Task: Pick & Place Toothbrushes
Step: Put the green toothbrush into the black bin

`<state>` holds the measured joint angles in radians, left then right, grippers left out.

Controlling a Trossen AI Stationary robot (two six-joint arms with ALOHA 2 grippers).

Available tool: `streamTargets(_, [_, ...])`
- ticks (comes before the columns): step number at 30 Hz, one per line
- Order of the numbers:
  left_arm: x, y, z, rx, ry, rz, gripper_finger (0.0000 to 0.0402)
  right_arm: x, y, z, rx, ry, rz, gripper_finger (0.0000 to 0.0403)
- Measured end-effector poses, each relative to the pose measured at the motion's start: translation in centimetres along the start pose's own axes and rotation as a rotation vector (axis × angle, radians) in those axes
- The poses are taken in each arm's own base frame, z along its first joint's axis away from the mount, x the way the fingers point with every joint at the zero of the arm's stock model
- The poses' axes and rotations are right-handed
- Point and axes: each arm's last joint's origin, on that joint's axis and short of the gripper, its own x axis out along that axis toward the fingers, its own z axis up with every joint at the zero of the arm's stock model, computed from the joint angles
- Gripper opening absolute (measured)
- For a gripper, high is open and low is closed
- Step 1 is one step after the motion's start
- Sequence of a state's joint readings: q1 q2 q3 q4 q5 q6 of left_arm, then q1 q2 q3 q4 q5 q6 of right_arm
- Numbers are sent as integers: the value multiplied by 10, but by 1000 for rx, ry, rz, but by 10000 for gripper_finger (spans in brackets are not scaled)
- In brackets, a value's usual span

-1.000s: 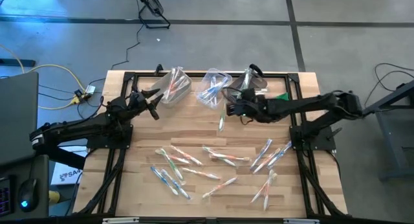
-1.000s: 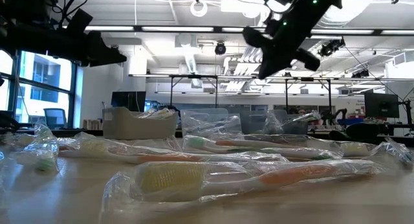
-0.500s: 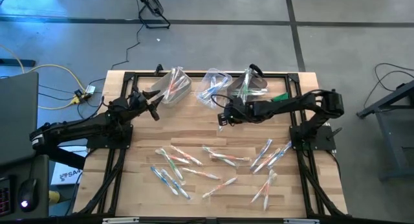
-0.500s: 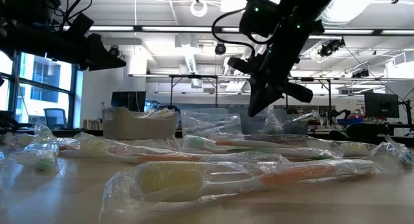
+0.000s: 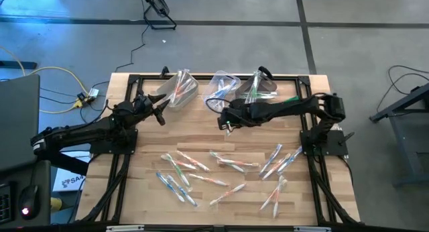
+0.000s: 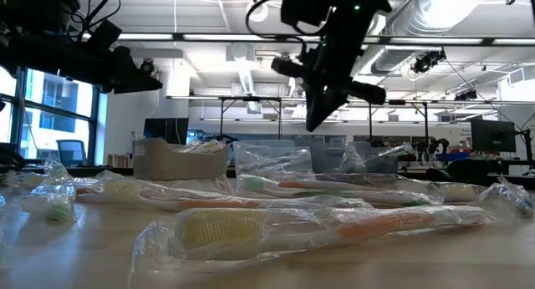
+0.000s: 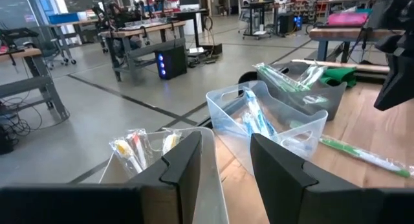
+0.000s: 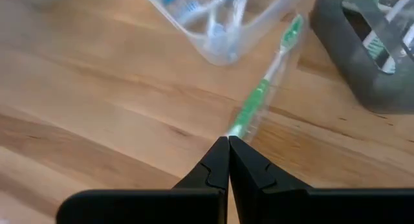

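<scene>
In the high view, the toothbrushes [image 5: 224,168] are seen scattered over the near half of the table [image 5: 147,135], while three bins stand along the far edge: a clear bin [image 5: 179,88] toward the far-left corner, a second clear bin [image 5: 221,91] at the middle, and a dark bin [image 5: 260,86] toward the far-right corner. The right gripper [image 5: 226,121] is positioned just in front of the middle bin, above a green-handled toothbrush [image 5: 230,127] lying alone on the wood; the left gripper [image 5: 159,114] waits near the far-left bin. In the low view, the right gripper [image 6: 322,114] is shown raised clear of the table, with wrapped brushes [image 6: 276,230] in the foreground. In the left wrist view, the left gripper's fingers [image 7: 187,169] are shown apart with nothing between them, and all three bins are seen to hold brushes sorted by colour. In the right wrist view, the right gripper's fingers [image 8: 228,159] are pressed together on nothing, and the green-handled toothbrush [image 8: 259,101] lies just beyond them, between the clear bin [image 8: 213,30] and the dark bin [image 8: 369,62]. A descent with the fingers still together is judged likely to push the brush rather than seize it, and the slick wrapper could let it slide against a bin wall. A bin could also be nudged, since both stand close by.
</scene>
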<state>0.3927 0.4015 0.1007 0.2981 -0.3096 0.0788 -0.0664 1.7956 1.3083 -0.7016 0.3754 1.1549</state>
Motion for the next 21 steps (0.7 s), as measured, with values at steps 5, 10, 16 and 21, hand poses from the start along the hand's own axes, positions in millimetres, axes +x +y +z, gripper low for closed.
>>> streamTargets(5, [0,0,-3,9,27,-3,132,15,8,0,-7,107,36,2])
streamTargets(10, [0,0,-4,15,37,-3,132,16,8,1,-18,126,39,2])
streamTargets(16, [0,0,-4,15,38,-4,132,16,7,1,-180,138,54,2])
streamTargets(21, [0,0,-4,15,38,-4,132,18,4,6,-165,76,4,5])
